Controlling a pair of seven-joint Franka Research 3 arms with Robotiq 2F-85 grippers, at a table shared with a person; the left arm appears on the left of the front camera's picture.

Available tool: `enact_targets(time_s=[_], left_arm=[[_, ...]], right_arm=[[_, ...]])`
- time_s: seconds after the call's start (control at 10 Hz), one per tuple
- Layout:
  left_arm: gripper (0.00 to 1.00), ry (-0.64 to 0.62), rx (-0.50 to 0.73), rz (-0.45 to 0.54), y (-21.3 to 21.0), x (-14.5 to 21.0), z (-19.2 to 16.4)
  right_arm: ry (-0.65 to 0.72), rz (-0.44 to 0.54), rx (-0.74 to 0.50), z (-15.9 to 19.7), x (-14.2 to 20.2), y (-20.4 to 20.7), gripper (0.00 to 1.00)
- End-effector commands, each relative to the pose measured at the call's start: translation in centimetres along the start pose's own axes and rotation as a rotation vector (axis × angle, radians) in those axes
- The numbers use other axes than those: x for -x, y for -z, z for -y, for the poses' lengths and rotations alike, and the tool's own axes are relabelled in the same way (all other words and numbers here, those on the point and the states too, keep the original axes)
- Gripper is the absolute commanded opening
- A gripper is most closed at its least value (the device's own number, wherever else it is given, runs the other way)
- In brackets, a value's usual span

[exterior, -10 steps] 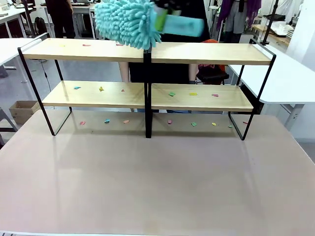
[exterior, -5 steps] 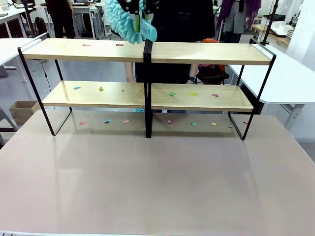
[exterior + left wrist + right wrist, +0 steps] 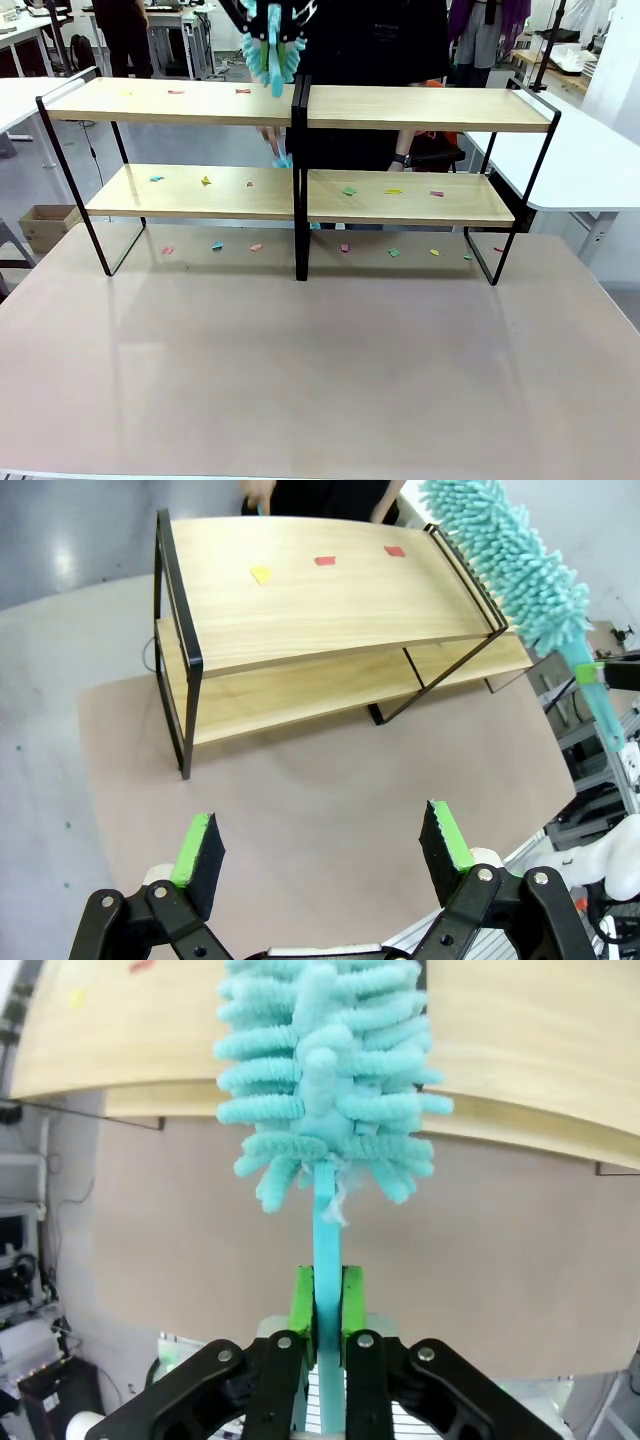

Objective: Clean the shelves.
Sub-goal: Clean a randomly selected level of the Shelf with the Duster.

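Right wrist view: right gripper (image 3: 327, 1305) is clamping a duster (image 3: 325, 1090) above the shelves (image 3: 520, 1050) for sweeping; left gripper (image 3: 322, 840) is hovering open.

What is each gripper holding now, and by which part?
The right gripper holds the turquoise duster by its flat handle; the left gripper holds nothing.

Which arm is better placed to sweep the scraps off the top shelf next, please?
Right. The right gripper is shut on the duster's handle, with the head just over the top shelf near the scraps. The left gripper is open, empty and well back from it.
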State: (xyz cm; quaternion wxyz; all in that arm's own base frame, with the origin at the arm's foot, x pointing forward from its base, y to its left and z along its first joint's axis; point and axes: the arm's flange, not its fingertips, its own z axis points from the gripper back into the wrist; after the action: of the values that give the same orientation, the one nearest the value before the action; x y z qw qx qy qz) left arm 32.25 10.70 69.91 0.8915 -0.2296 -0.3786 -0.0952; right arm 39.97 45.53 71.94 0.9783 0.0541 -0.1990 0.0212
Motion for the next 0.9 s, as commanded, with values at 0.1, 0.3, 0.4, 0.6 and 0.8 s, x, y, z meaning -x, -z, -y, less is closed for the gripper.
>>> enact_targets(time_s=[0.1,0.3,0.4,0.6,0.8], left_arm=[[1.00,0.002,0.001,0.000,0.0,0.1,0.1],[1.00,0.002,0.001,0.000,0.0,0.1,0.1],[1.00,0.002,0.001,0.000,0.0,0.1,0.1],[1.00,0.002,0.001,0.000,0.0,0.1,0.1],[1.00,0.002,0.001,0.000,0.0,0.1,0.1]], right_arm=[[0.043,-0.014,0.048,-2.3,0.0,1.4,0.12],[0.066,0.003,0.023,-1.2,0.2,-0.3,0.12],[0.069,-0.030,0.051,-1.3,0.1,0.5,0.12],[0.038,-0.080,0.026,-2.1,0.4,2.4,0.12],[0.031,-0.122,0.024,-2.6,0.3,3.3,0.12]])
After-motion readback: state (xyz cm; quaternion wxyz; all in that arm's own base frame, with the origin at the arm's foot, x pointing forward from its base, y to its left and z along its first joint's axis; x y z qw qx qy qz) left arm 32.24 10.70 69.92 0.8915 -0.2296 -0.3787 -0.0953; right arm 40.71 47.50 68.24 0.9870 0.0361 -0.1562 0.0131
